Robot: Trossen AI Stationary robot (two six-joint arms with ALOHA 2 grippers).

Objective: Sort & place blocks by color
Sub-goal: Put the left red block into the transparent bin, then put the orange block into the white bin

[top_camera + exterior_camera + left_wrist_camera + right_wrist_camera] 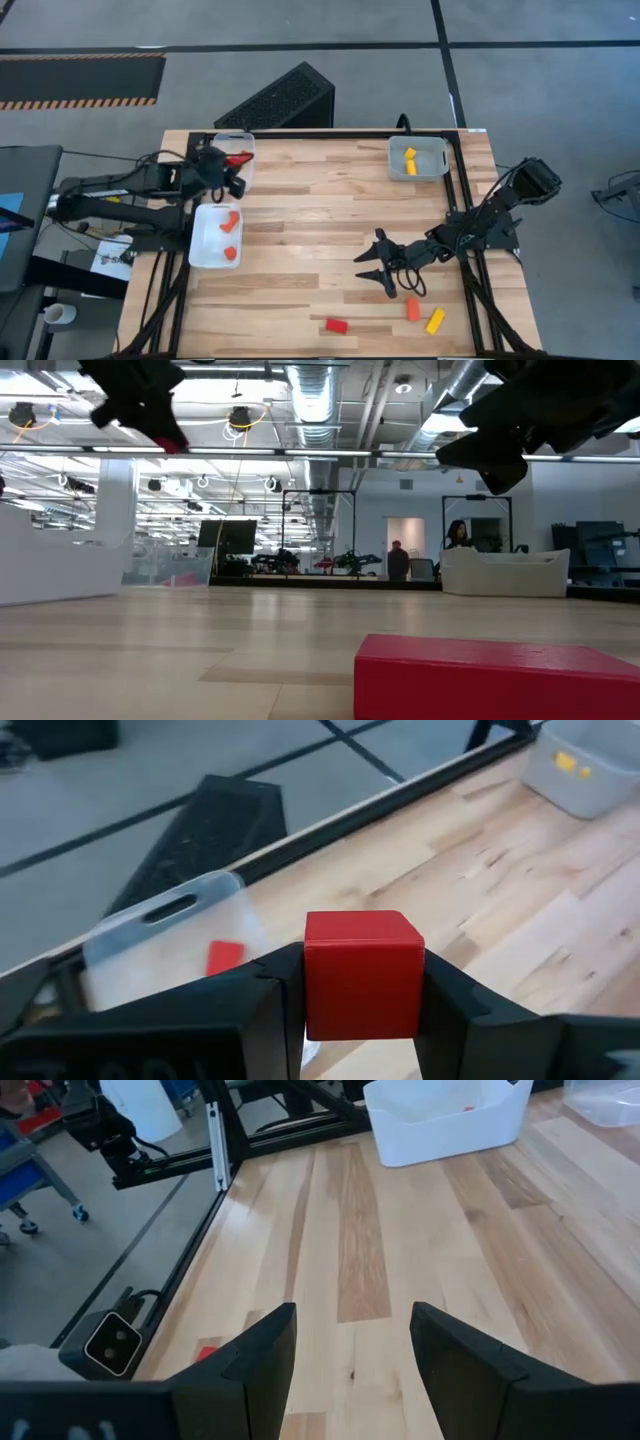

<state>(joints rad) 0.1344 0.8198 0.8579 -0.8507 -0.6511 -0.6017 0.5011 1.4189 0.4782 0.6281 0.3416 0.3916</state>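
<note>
Clamped between the left gripper's [362, 1020] two dark fingers [262, 1010] is a red block [362, 975], squarely seated, one flat face toward the wrist camera and its top edge standing above the fingertips. In the high view that gripper [236, 172] hangs over the near edge of the clear tray [247, 146] at the table's far left corner, and the wrist view shows a smaller red piece [225, 957] already lying in that tray, to the left of the held block. The drop therefore seems to turn on one thing: the tray's open mouth lies slightly to the left of the fingers, so a short move left over the rim should come before any release.

The right gripper [378, 264] hovers with its fingers [258, 1355] spread wide and empty above bare wood in the right half of the table. Loose pieces lie toward the near edge from it: another red block [336, 325], an orange block [412, 309] and a yellow block [435, 320], the orange one closest. The right arm is clearly the nearer to all three.

A white tray [200, 255] on the left holds orange pieces, and the tray [440, 150] at the far right holds yellow ones.

The held block sits well above the tray floor, and the low view shows the grippers only as dark shapes, with a red block [495, 678] filling its foreground.
</note>
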